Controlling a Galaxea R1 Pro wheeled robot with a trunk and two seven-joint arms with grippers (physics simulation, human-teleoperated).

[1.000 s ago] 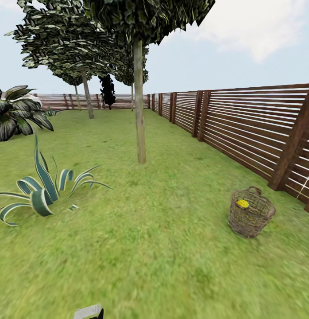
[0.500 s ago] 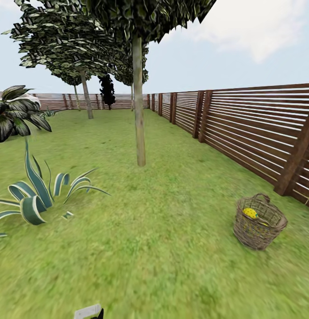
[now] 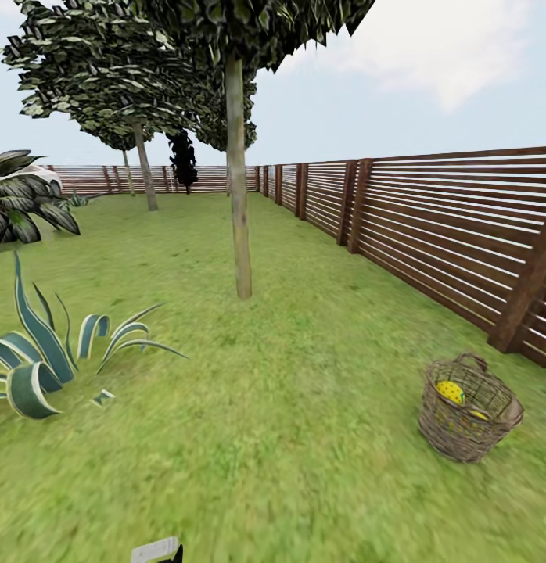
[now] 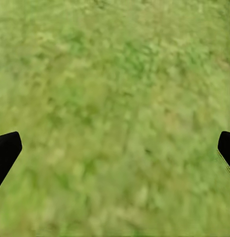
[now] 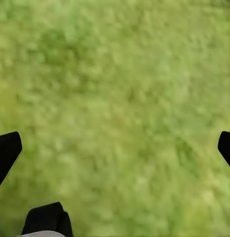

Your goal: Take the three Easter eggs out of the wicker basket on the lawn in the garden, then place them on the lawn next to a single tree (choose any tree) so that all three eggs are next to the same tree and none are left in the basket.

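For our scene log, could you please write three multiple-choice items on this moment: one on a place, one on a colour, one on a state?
1. Where does the wicker basket stand?
A. on the lawn near the fence
B. against the tree
C. beside the striped plant

2. What colour is the egg seen in the basket?
A. white
B. yellow
C. purple

3. How is the left claw?
A. shut on an egg
B. shut, empty
C. open over grass

Answers: 1 A, it sits on grass by the slatted fence; 2 B, yellow shows over the rim; 3 C, the fingers stand wide apart over bare grass.

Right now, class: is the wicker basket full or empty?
Not empty: the wicker basket stands upright on the lawn with yellow eggs inside. Their number: cannot tell.
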